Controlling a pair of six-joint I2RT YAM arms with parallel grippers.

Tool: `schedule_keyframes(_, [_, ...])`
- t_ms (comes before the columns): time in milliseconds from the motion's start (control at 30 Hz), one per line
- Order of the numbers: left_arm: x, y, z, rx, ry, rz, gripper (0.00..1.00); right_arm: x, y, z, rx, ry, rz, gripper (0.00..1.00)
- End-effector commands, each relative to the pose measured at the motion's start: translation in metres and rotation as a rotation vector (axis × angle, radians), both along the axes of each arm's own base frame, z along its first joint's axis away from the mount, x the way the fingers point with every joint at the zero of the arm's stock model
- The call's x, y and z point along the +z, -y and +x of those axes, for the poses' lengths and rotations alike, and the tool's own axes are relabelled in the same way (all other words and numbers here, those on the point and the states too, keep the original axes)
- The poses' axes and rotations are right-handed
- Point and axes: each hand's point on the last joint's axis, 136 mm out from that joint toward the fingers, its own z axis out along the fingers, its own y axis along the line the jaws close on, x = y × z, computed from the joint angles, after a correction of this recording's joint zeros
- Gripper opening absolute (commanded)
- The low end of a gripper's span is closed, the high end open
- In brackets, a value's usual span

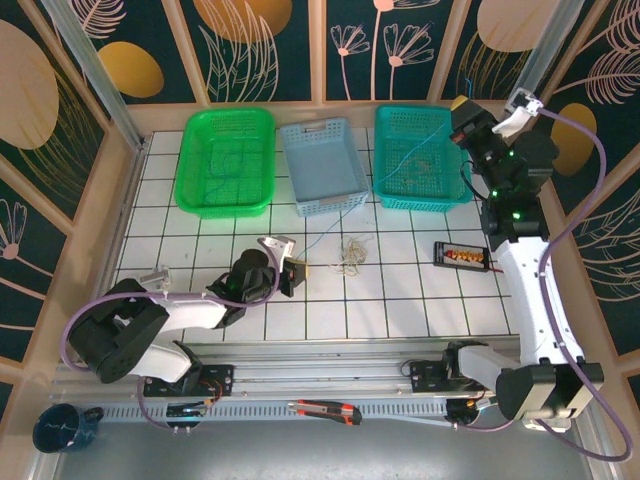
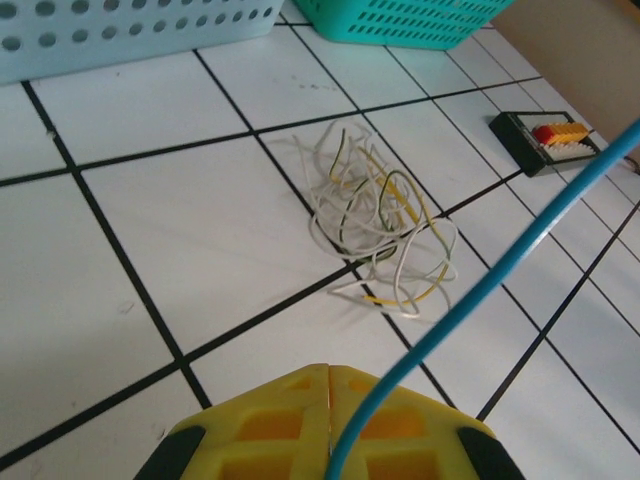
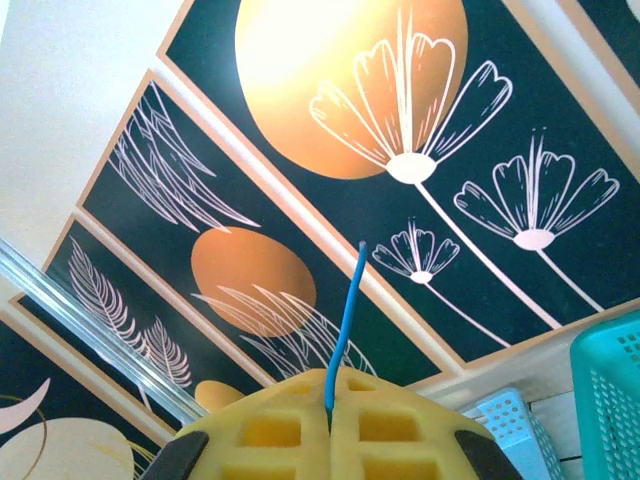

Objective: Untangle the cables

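Recorded left pincer (image 2: 330, 372) clamped on blue cable (image 2: 500, 270), in front of pale-blue basket (image 1: 330, 205). Found right pincer (image 3: 330, 388) clamped on blue cable's end, right of basket. Noted white-yellow cable tangle (image 2: 375, 225) on table (image 1: 400, 300), before basket.

A: White tiles ruled by a black grid are seen all over the table (image 1: 400, 300).
B: Three baskets are picked out: a bright green basket (image 1: 222, 208), a pale blue basket (image 1: 335, 205) and a teal basket (image 1: 425, 200).
A: The tangle of cables (image 2: 375, 225) is shown in off-white, threaded with yellow.
B: A blue cable (image 2: 500, 265) is noted, sky-bright. The left fingers (image 2: 270, 425) are coloured yellow, edged in black.
A: That yellow is matched on the right fingers (image 3: 270, 430).
B: The wall panels (image 3: 330, 210) are painted dark, with orange discs and white-outlined flowers and leaves.
A: Red and yellow are spotted on a small black box (image 2: 548, 145). A purple hose (image 1: 603, 160) is seen too.
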Motion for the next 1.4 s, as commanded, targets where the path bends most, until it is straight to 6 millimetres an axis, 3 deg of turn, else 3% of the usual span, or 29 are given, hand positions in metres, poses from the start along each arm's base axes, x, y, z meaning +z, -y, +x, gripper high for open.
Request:
schedule_keyframes(0, [0.003,-0.004,0.003,0.030,0.014,-0.024,0.00,0.025,0.008,-0.012,-0.020,0.085,0.021,0.00])
schedule_keyframes(333, [-0.013,-0.012,-0.002,0.050,-0.012,0.007,0.00,0.031,0.008,-0.016,0.005,0.102,0.019,0.00])
schedule_keyframes(567, [0.003,-0.008,0.002,0.040,0.022,-0.016,0.01,0.029,-0.033,-0.023,0.205,0.121,-0.020,0.00])
schedule_keyframes(700, [0.010,-0.006,0.002,0.024,0.036,-0.008,0.16,0.025,-0.069,-0.030,0.309,0.131,-0.064,0.00])
schedule_keyframes(800, [0.014,-0.006,0.002,0.017,0.046,-0.002,0.34,0.024,-0.094,-0.034,0.369,0.140,-0.099,0.00])
schedule_keyframes(900, [0.019,-0.009,0.001,0.021,0.060,0.005,0.55,0.024,-0.105,-0.033,0.399,0.141,-0.116,0.00])
schedule_keyframes(967, [0.023,-0.011,0.000,0.020,0.067,0.010,0.63,0.023,-0.108,-0.030,0.408,0.132,-0.123,0.00])
schedule_keyframes(1133, [0.056,-0.009,0.001,0.010,0.120,-0.009,0.74,0.016,-0.119,-0.025,0.449,0.108,-0.159,0.00])
schedule_keyframes(1367, [0.143,0.013,0.006,-0.084,0.248,-0.068,0.85,-0.001,-0.140,-0.030,0.522,0.081,-0.232,0.00])
